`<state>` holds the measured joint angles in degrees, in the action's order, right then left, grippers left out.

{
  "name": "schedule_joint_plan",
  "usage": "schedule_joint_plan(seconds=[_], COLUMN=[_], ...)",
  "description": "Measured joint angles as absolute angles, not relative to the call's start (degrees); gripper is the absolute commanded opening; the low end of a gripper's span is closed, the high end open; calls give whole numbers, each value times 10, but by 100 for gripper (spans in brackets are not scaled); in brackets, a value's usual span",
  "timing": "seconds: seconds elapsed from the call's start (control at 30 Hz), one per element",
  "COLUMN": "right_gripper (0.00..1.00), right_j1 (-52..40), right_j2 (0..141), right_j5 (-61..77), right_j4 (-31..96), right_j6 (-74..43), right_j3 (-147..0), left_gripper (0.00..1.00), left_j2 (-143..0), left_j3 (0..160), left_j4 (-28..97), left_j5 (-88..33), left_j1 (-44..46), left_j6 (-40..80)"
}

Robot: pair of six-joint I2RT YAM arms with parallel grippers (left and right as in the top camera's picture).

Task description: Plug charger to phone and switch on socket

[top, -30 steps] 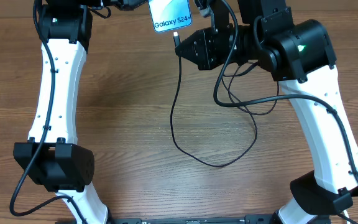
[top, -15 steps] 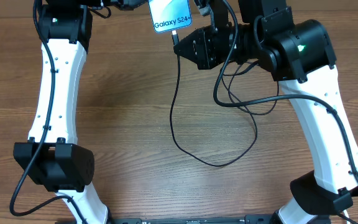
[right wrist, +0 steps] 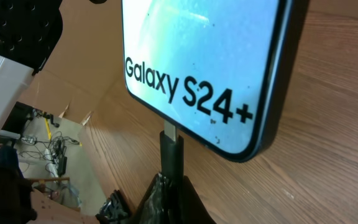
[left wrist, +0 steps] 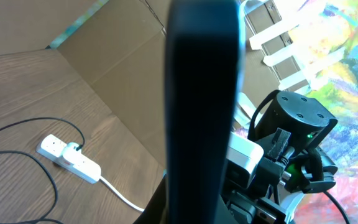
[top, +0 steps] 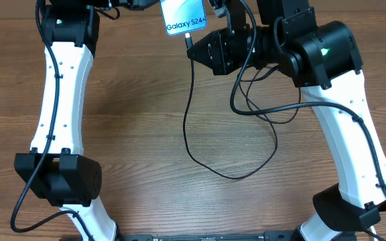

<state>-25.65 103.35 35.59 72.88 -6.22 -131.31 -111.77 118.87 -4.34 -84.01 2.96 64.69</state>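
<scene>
Overhead: left hand clenched on the phone at frame top. Right hand pinches the charger tip just below it, cable looping across the table.
Left wrist: socket lies on the table.
Right wrist: connector tip meets the phone's bottom edge.

table: brown wood-grain top; fills the overhead view | cardboard panel: plain brown; upright along the table edge; creased | painted backdrop: multicoloured; beyond the panel | white slatted frame: against the backdrop; upper right of the left wrist view
</scene>
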Motion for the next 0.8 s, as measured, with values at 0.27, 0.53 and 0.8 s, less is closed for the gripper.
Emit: schedule_joint_plan(seconds=[0.27, 0.53, 0.8], right_gripper=[4, 4, 4], right_j1=[-256, -256, -256], right_j2=[1034, 1034, 1034], right_j5=[356, 350, 349], right_j4=[728, 724, 715], right_j6=[-61, -60, -60], right_j3=[-1313, -1313, -1313], left_gripper=[4, 4, 4], left_j2=[-1118, -1118, -1118], left_j3=[1189, 1189, 1189], left_j4=[-43, -43, -43], left_j5=[-840, -840, -842], left_j1=[30, 30, 29], left_j6=[645, 645, 645])
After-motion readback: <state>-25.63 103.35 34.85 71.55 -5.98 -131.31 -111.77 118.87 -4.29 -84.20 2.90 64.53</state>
